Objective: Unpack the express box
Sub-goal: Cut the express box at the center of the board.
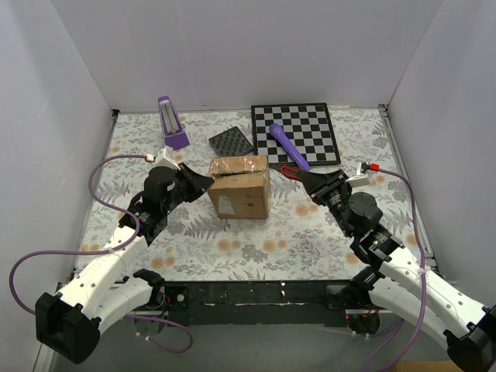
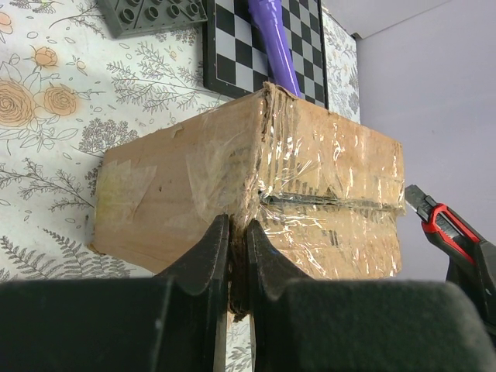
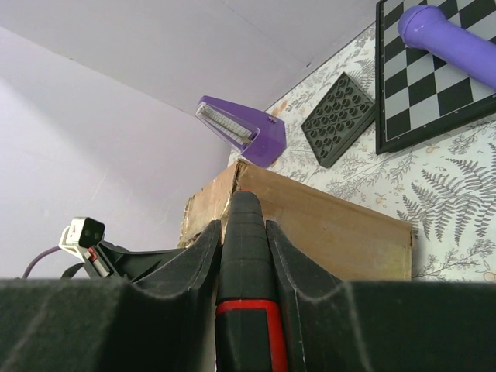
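Nearest my left wrist camera, my left gripper (image 2: 236, 232) is pinched almost shut on a cardboard edge at the upper left corner of the small brown cardboard express box (image 1: 242, 190), beside its glossy taped seam. My right gripper (image 3: 243, 229) is clamped round a black-and-red utility knife (image 3: 246, 318), whose tip is near the box's right edge but apart from it. The box sits mid-table on the floral cloth (image 1: 232, 252), with bare cloth in front. Close behind it lies a flat black-and-white chessboard (image 1: 310, 128) carrying a purple plastic cylinder (image 1: 288, 146).
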Controlling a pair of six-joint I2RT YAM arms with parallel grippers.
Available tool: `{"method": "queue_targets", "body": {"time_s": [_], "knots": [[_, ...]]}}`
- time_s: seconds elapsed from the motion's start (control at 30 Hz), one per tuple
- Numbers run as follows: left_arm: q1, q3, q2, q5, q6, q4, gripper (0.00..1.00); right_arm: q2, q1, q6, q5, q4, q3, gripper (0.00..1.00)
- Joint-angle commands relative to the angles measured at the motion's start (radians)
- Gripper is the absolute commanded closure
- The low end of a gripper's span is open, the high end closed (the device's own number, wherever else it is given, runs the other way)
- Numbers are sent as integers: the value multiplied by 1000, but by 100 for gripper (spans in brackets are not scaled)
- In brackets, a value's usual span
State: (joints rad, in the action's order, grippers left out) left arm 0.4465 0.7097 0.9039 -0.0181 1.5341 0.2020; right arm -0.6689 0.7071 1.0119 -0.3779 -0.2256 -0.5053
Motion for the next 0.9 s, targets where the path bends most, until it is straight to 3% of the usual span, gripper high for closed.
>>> {"method": "queue_targets", "body": {"time_s": [0.0,0.87], "knots": [[-3,16,-28,6,23,-44,100,-12,-1,45,16,-126,-6,99],[-2,2,-31,6,34,-44,100,-72,-1,50,-23,-179,-13,99]]}}
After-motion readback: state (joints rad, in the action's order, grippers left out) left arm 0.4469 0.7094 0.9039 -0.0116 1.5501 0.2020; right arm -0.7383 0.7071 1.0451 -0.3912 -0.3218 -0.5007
